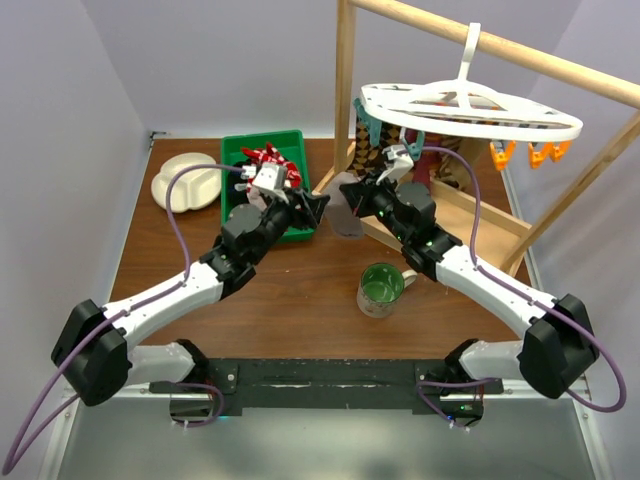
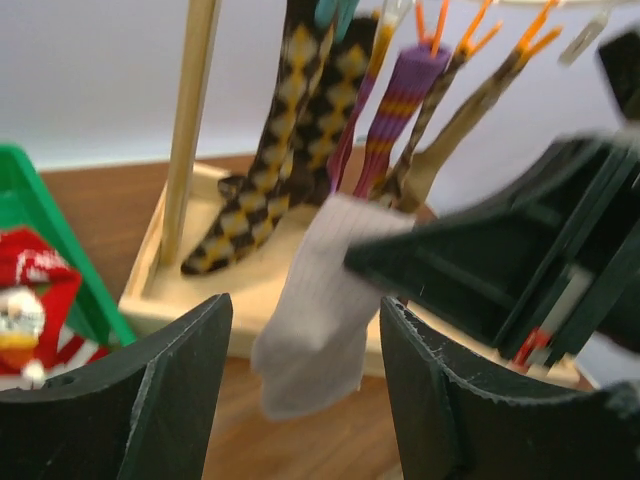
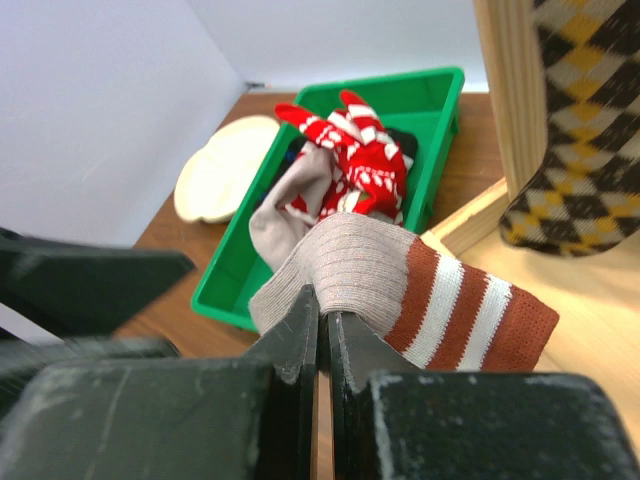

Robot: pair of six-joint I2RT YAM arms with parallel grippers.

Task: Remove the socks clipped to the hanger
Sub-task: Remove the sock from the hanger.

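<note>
The right gripper [image 3: 322, 315] is clamped shut on the grey sock [image 3: 350, 265], pinching it near its rust-and-white striped cuff. The sock is free of the hanger [image 1: 462, 97] and dangles just off the corner of the green bin [image 1: 262, 137] nearest the wooden frame [image 2: 185, 130]. The left gripper [image 2: 303, 320] is moving over that same bin corner, jaws spread, with the sock's toe end hanging in line with the gap. This looks like a handover or a drop into the bin. To do it well, the left jaws should close on a thick fold below the right fingertips, and the right should let go only once that grip is firm; otherwise the limp toe may slip out. To the right of the bin, the checkered socks [image 2: 275, 140] and a purple striped sock [image 2: 395, 110] hang clipped, while a red-and-white striped sock [image 3: 350, 150] lies inside the bin. No brand or writing can be read.
</note>
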